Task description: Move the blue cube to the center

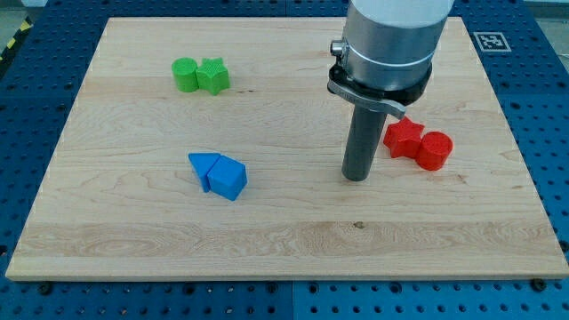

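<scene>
Nearest the view's bottom: bare front edge of the wooden board [267, 253], pale grain, resting on a blue perforated bench [18, 133] that shows on all sides.

Next up, left of centre: blue cube [228, 179], one corner turned toward the view's bottom. Touching it on its left, a blue triangular block [204, 165]. The pair sits below and left of the board's middle.

About level with them, right of centre: my tip [356, 177], the lower end of the dark rod, set down on the board. It carries nothing and touches no block. The blue cube lies well apart toward the view's left; the red pair is near, on the tip's right and slightly higher.

Red pair: red star-shaped block [403, 138], touching a red cylinder [435, 150] on its right.

Farther back, upper left: green cylinder [185, 75] touching a green star-shaped block [213, 76] on its right. Both well apart from everything else.

Top of view: grey arm housing [391, 36] above the rod, with a metal clamp.

Containers: none seen; every block sits straight on the board.

Markings: a black-and-white square tag [489, 40] on the bench off the board's far right corner; pattern only, no readable writing. Yellow-black striped tape [13, 40] at far left.
</scene>
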Controlling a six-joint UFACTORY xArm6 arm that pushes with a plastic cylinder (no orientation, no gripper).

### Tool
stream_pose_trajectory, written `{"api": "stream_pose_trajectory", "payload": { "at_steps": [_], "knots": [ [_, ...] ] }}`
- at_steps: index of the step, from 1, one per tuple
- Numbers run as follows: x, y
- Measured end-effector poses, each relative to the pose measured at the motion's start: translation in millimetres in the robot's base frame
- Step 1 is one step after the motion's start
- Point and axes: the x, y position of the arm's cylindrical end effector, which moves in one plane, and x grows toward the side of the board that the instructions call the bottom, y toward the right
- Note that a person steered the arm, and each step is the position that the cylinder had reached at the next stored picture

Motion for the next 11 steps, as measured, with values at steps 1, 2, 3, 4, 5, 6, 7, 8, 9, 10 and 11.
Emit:
{"api": "stream_pose_trajectory", "payload": {
  "at_steps": [1,2,3,4,5,6,7,8,9,10,11],
  "knots": [
    [22,-7],
    [39,-49],
    [39,-111],
    [47,-135],
    [48,-160],
    [39,-165],
    [23,-169],
    [6,-175],
    [-9,-176],
    [-21,-164],
    [-37,-153]
  ]
}}
